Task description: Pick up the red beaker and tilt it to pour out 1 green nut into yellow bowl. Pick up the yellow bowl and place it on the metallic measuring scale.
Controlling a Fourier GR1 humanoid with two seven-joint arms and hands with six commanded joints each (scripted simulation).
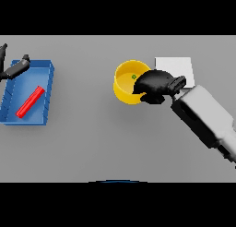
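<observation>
We see one grey table filling the frame, with no readable writing, brand or label on anything. At left of centre lies one blue tray, with one open compartment; in it rests one red beaker, lying on its side along a diagonal. At upper right sits one pale square, the metallic measuring scale, partly covered by the right arm. Just left of it we find one yellow bowl, touching or overlapping the scale's left edge in this view; inside it lies one green nut. The right hand has its fingers curled over the bowl's right rim, gripping it. The left hand shows at the far upper left, above the tray's corner, fingers straight and holding nothing.
</observation>
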